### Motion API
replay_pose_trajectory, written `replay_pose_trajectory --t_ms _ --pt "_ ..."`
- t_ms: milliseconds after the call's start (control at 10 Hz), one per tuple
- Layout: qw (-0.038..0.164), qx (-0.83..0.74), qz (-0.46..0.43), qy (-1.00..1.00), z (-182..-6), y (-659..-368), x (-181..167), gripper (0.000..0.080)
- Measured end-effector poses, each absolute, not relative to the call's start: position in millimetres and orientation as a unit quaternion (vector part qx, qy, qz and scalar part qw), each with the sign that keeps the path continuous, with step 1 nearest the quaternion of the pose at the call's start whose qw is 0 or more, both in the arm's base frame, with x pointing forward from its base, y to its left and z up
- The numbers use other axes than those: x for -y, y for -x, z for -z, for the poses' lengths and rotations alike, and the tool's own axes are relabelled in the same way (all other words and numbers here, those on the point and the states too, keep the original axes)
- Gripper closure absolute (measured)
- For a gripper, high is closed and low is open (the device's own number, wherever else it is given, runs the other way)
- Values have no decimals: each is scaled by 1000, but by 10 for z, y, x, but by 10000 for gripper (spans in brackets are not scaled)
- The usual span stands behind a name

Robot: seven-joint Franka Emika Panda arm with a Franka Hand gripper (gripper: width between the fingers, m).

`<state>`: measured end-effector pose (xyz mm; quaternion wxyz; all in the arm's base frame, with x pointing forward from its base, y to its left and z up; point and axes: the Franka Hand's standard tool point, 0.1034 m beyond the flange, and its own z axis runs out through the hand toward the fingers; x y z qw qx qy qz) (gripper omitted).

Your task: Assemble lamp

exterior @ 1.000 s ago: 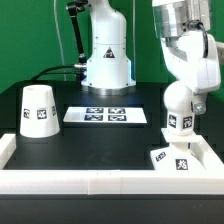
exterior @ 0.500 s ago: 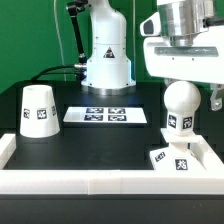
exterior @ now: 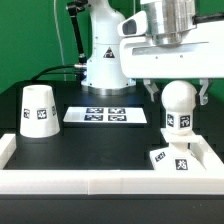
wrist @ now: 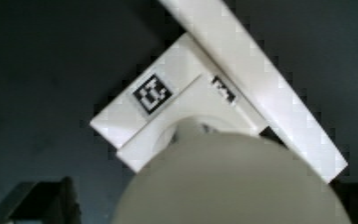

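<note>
1. Exterior view: my pincer hangs spread around the top of the round bulb. There is a finger on each side, and neither seems to touch it.
2. That bulb stands upright on the flat square base. The base lies on the black surface, by the white rim at the exterior view's right.
3. The cone shade stands alone at the exterior view's left, well apart. The marker board lies between it and the bulb.
4. I can read no words. Shade, bulb and base carry only black-and-white square tags, and my arm's pedestal shows a small triangle sign.
5. Wrist view: the bulb is blurred and close, and the base shows a tag beyond it.
</note>
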<state>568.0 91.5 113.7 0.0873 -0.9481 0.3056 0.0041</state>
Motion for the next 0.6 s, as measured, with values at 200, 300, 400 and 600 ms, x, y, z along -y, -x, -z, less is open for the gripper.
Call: replay_pose_trajectory --t_ms 200,300,400,600 --pt "87 -249 1 965 -1133 -5678 -917 101" --pt "86 -215 4 973 -1131 -5678 -913 101" --pt "86 -181 7 980 -1130 -5678 -911 101" --pt "66 -64 36 995 -1141 -5732 -949 101"
